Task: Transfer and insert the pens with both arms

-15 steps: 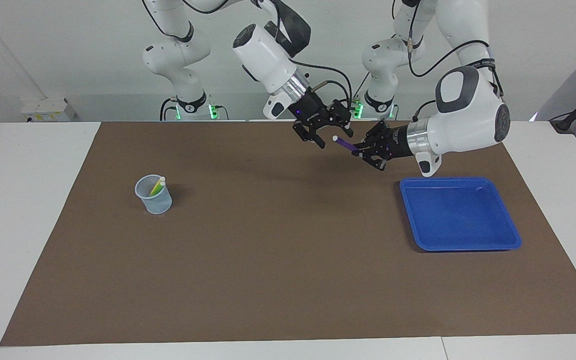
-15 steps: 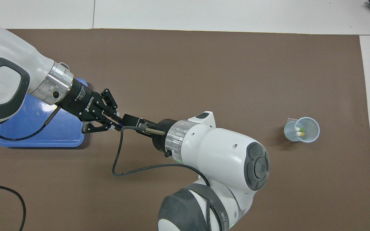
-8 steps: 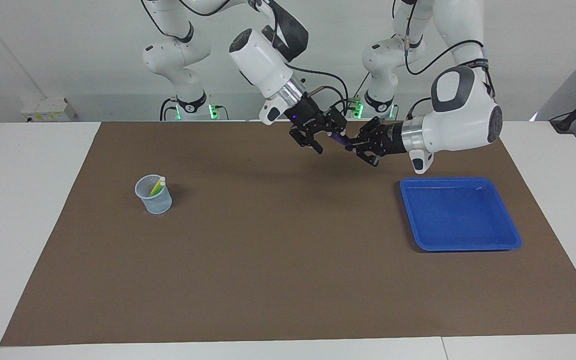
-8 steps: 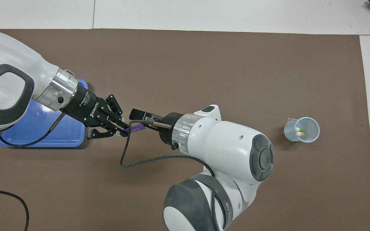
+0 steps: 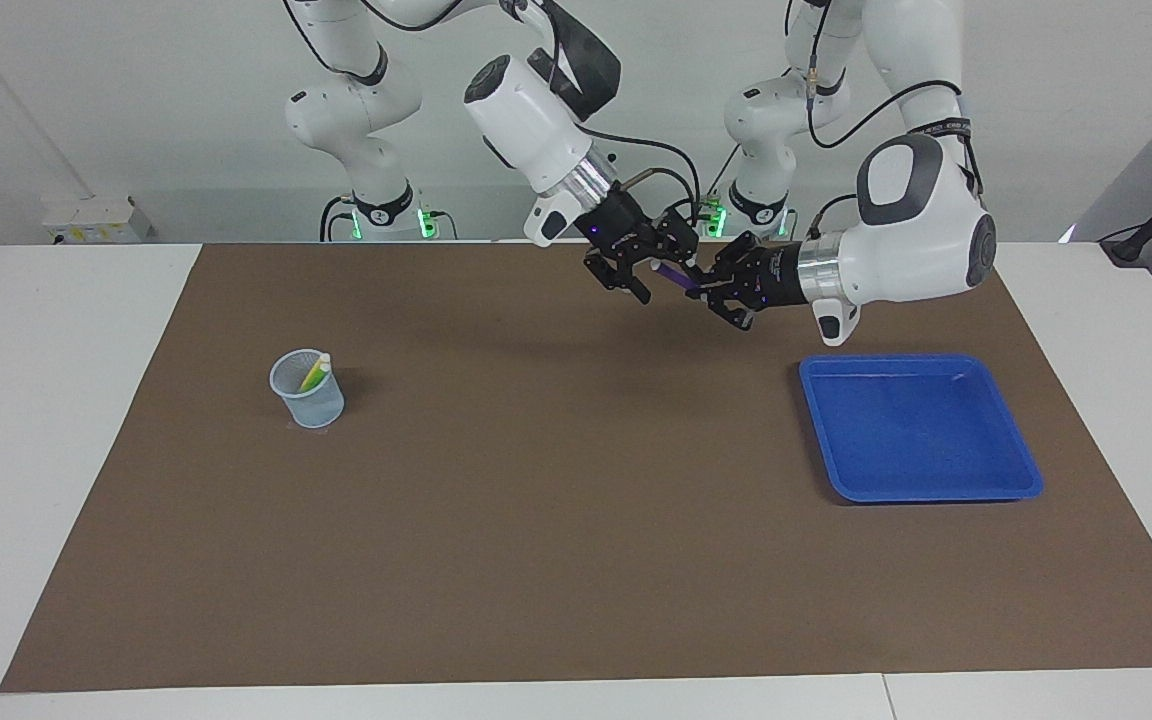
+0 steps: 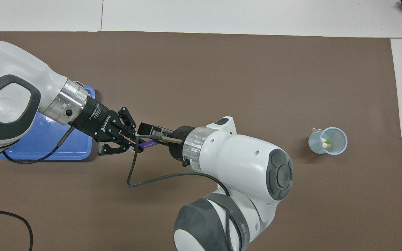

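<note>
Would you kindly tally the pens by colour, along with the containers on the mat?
Purple pen: 1, in the air between the two end effectors
Green pen: 1, in the cup
Yellow pen: 1, in the cup
Cup: 1
Blue tray: 1
Total: 5

A large brown paper mat (image 5: pixel 556 540) covers most of the white table (image 5: pixel 46 420). A shallow square blue plastic tray (image 5: pixel 1021 470) rests on the mat toward the left arm's end; a small translucent pale-blue plastic cup (image 5: pixel 314 405) stands upright toward the right arm's end.
</note>
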`<state>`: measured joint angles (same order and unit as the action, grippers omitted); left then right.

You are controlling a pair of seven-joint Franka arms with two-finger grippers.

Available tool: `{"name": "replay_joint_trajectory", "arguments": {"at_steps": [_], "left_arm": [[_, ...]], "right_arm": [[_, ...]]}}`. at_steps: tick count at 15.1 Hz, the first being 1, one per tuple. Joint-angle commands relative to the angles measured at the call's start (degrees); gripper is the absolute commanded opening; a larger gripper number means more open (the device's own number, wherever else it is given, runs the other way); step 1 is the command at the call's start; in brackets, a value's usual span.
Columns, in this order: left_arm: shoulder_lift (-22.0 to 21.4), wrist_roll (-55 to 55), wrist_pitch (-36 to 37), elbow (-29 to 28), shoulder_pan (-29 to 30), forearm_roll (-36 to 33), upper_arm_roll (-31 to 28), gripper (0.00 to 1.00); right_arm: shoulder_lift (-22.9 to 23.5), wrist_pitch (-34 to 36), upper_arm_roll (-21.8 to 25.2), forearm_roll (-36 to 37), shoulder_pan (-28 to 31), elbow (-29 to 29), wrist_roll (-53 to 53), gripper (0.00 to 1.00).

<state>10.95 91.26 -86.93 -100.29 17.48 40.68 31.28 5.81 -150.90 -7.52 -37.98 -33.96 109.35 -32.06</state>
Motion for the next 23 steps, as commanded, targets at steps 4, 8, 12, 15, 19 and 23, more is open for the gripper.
{"name": "replay_joint_trajectory", "arguments": {"at_steps": [4,8,12,15,19,23], "left_arm": [[-2.5,0.6,-1.4,-2.7,-0.3,1.8,-0.6,0.0],[-2.5,0.6,-1.6,-3.0,-0.3,2.1,-0.7,0.0],[-2.6,0.6,-1.6,-3.0,-0.3,2.1,-0.7,0.0],[-2.5,0.6,-1.7,-3.0,-0.2,2.2,-0.7,0.0],[-2.5,0.6,-1.6,-3.0,-0.2,2.7,-0.7,0.0],[-2.6,0.6,-1.6,-2.9,-0.1,2.8,-0.7,0.0]], "right_arm": [[-0.7,4.1,-0.1,-0.3,0.3,0.3,0.6,0.81],[-0.7,6.5,0.1,0.5,0.7,-0.3,1.2,0.78],[-0.8,9.0,0.4,1.9,1.2,-1.3,1.3,0.78],[-0.8,10.5,0.3,3.5,2.2,-2.1,1.3,0.78],[-1.6,11.9,0.3,3.6,2.2,-2.2,1.0,0.76],[-1.7,11.5,0.2,3.6,1.9,-2.2,0.9,0.72]]}}
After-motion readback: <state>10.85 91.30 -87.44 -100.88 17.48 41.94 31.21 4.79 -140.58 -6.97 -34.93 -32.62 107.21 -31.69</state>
